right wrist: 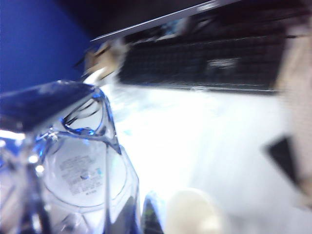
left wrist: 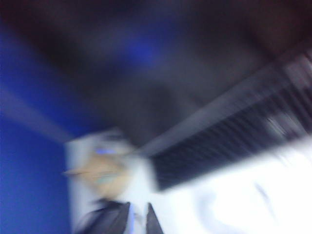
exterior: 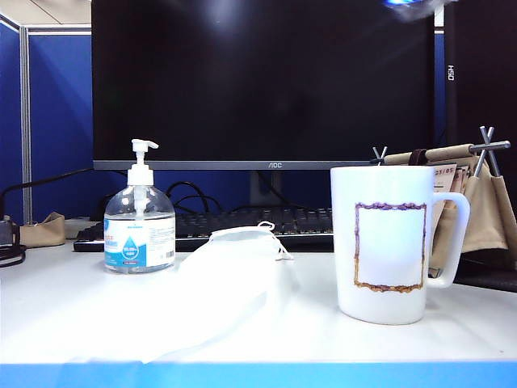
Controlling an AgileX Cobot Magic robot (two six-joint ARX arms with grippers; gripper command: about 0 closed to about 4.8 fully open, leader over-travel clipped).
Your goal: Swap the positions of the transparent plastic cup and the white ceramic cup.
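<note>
White table (exterior: 65, 315) w/ a blue front edge, blue partition walls behind, big dark monitor (exterior: 258, 81) over a black keyboard (exterior: 242, 226). On the table: pump bottle (exterior: 139, 222) at left, white face mask (exterior: 242, 267) mid, white ceramic cup (exterior: 392, 242) at right, upright, handle pointing right. Beige fabric on a rack (exterior: 477, 202) just behind the mug.

Transparent plastic cup (right wrist: 83, 170) isn't on the table in the exterior view; right wrist view shows it close up, lifted above the surface, w/ the right gripper (right wrist: 117, 214) clamped on it, rim tilted toward the keyboard.

Left gripper (left wrist: 131, 222): dark fingers close together, nothing between them, above the table's left end near the partition; view heavily blurred.
</note>
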